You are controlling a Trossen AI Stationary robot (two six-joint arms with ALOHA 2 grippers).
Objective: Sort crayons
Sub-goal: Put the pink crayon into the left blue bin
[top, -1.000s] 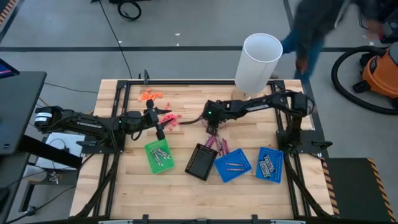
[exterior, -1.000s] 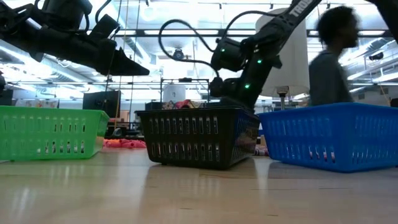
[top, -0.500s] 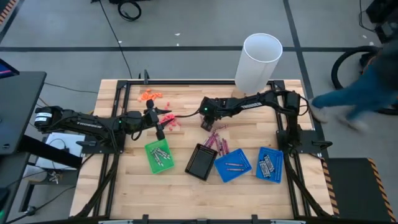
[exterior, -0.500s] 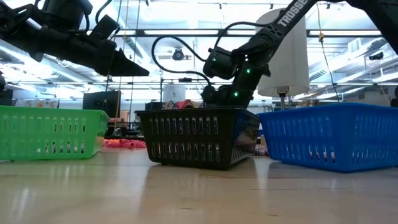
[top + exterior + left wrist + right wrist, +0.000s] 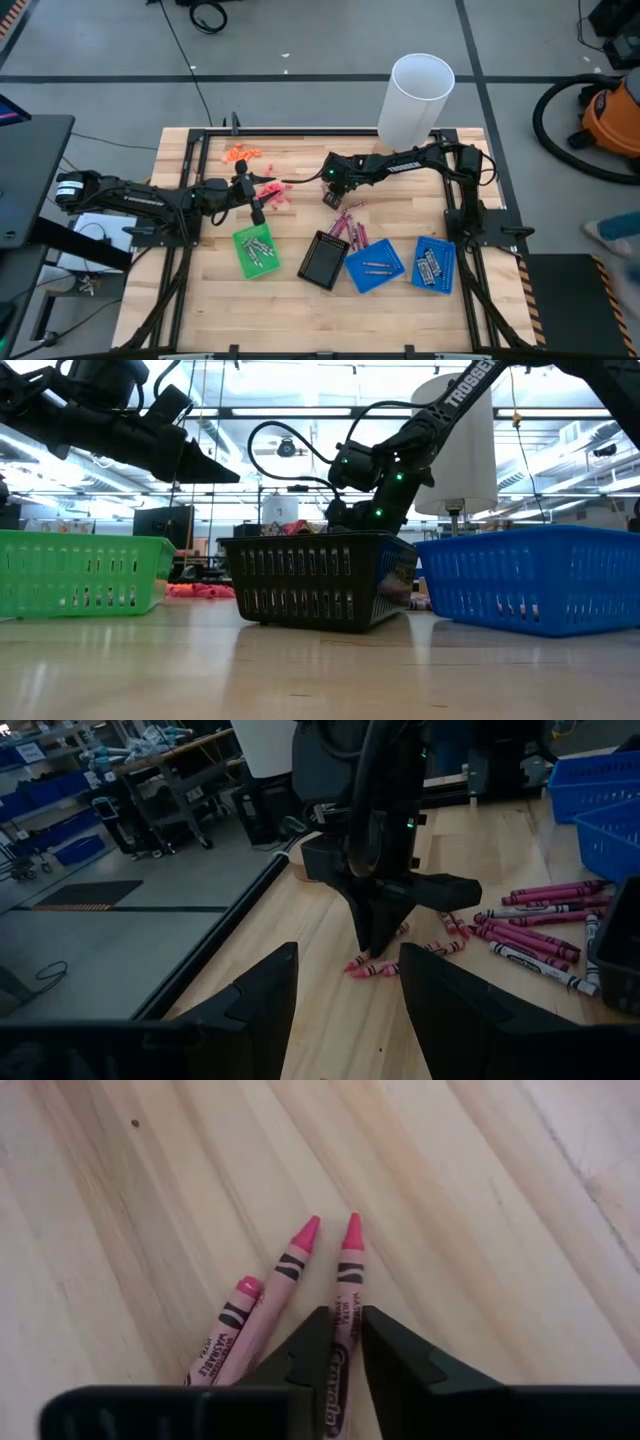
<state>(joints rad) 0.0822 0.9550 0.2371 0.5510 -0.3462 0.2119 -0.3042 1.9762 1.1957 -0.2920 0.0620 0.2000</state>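
Now pink crayon (image 5: 341,1305) between right end effector (image 5: 340,1342) fingers.

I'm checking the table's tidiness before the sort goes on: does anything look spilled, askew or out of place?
Yes. Pink crayons lie loose and fanned at odd angles on the table beside the black tray, not in any tray. The right gripper has its jaws closed around one. Orange bits lie scattered near the far left edge.

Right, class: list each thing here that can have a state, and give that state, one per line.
Right pincer: closed on a pink crayon lying on the table.
Left pincer: open, empty, above the table.
Green tray: holds grey crayons.
Black tray: looks empty.
White cylinder: upright.
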